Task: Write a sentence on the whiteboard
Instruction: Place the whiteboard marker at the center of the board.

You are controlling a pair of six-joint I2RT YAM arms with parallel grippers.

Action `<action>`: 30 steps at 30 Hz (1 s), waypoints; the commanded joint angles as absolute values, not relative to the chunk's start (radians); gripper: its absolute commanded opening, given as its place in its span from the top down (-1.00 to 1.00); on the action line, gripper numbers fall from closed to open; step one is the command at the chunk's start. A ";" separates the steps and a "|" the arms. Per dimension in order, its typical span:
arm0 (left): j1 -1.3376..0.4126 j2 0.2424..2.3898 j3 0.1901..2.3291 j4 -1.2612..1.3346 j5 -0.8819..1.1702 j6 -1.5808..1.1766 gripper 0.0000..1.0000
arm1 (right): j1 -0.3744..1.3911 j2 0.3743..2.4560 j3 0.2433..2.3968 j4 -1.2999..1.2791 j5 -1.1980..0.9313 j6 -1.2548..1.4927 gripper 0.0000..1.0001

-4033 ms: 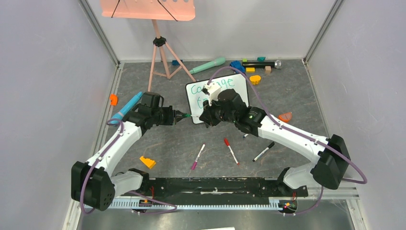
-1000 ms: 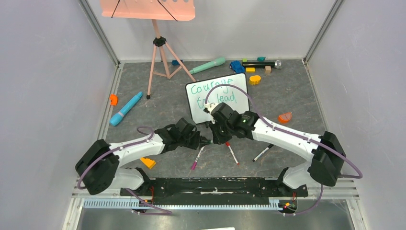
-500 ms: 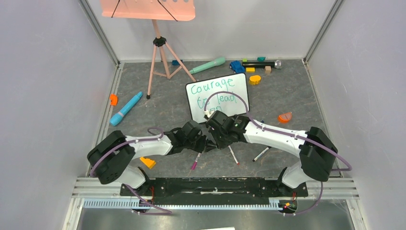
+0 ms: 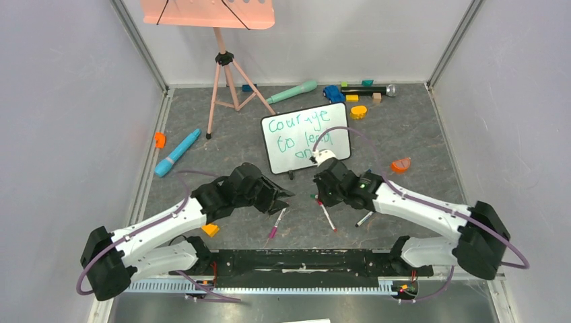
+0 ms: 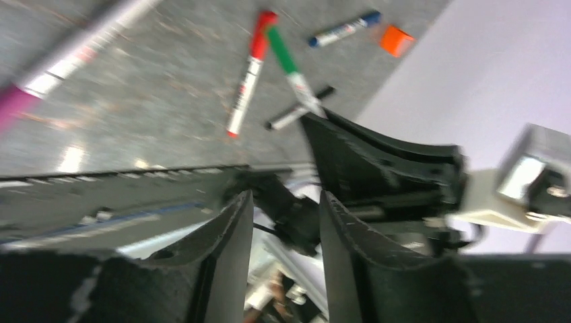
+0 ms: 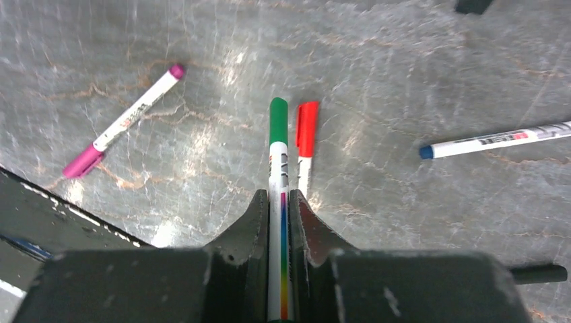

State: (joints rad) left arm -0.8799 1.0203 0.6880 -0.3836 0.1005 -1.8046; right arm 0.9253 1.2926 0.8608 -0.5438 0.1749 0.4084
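The whiteboard (image 4: 339,113) stands propped on the bench (image 4: 417,134), the sentence (image 4: 286,142) in teal across it. Just in front of the whiteboard, the right end effector (image 6: 279,202) clamps a green marker (image 6: 277,134). Before the whiteboard's left corner, the left end effector (image 5: 284,196) gapes partway, nothing between its fingers.

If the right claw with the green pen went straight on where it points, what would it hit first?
Probably the grey tabletop: the green marker sticking out of the right gripper would touch down first, just beside the red marker. Depth is unclear.
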 commanded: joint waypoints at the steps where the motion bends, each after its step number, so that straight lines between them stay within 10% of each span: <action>1: -0.863 0.995 0.745 -0.616 -0.045 -1.404 -0.02 | 0.864 1.182 0.774 -0.359 0.153 0.429 1.00; 5: -0.862 0.985 0.797 -0.695 -0.164 -1.174 -0.27 | 0.791 1.154 0.697 -0.214 0.065 0.469 0.81; 8: -0.862 0.971 0.809 -0.692 -0.226 -1.051 -0.43 | 0.731 1.177 0.680 -0.176 0.007 0.513 -0.18; 12: -0.862 0.935 0.817 -0.681 -0.294 -0.896 -0.86 | 0.700 1.125 0.657 -0.199 0.066 0.548 -0.84; 30: -0.759 0.798 0.580 -0.333 -0.616 -0.338 -0.99 | 0.496 0.690 0.441 -0.113 0.617 0.301 -0.81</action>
